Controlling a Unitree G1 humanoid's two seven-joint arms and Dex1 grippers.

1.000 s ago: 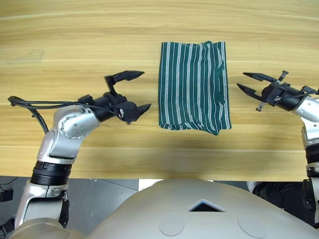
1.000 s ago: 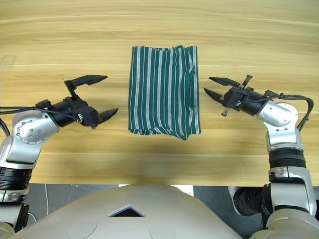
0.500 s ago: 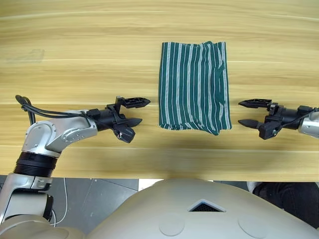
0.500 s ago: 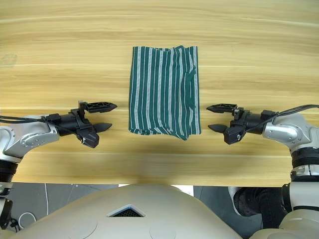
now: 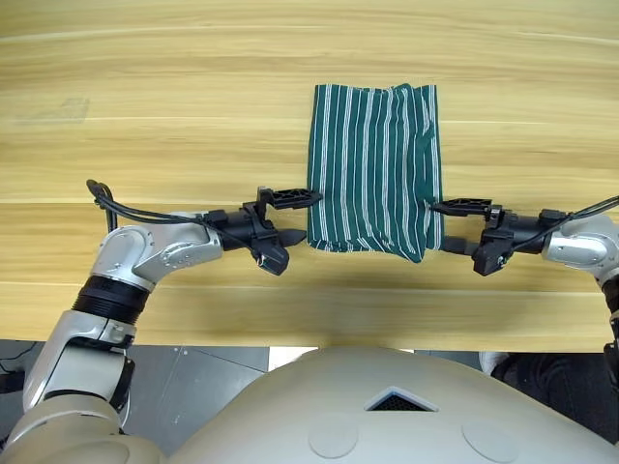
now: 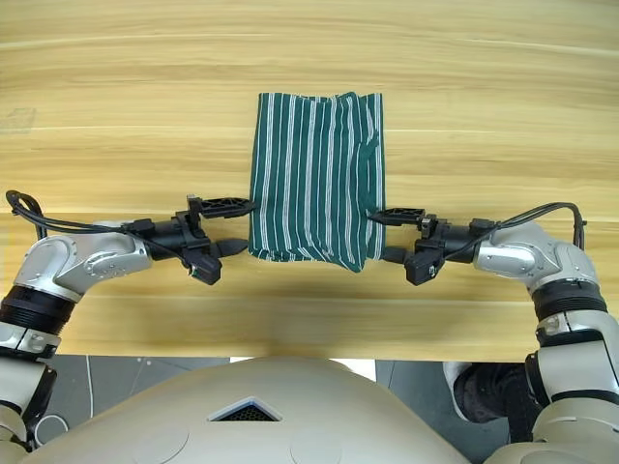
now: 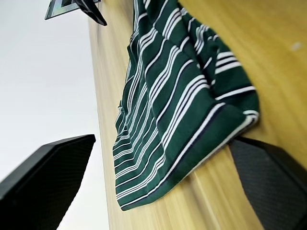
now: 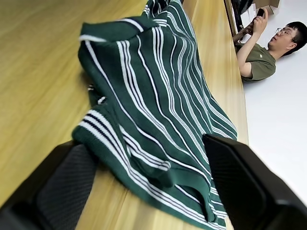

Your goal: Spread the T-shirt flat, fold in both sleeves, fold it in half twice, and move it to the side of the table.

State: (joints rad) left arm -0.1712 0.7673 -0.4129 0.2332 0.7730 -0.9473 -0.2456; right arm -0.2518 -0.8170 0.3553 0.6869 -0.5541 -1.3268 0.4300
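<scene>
The green T-shirt with white stripes (image 5: 375,164) lies folded into an upright rectangle in the middle of the wooden table (image 5: 155,106). My left gripper (image 5: 296,218) is open at the shirt's near left corner, its upper finger reaching the cloth's edge. My right gripper (image 5: 447,224) is open at the near right corner, with the hem between its fingers. In the left wrist view the shirt's corner (image 7: 192,120) sits between two black fingers (image 7: 48,177). In the right wrist view the bunched hem (image 8: 144,129) lies between the fingers (image 8: 244,187).
The table's front edge (image 5: 290,338) runs beneath both arms. Bare wood stretches to the left (image 5: 116,155), right (image 5: 542,126) and far side of the shirt.
Both grippers have come down and inward from the shirt's sides to its near corners, staying open. The shirt has not moved.
</scene>
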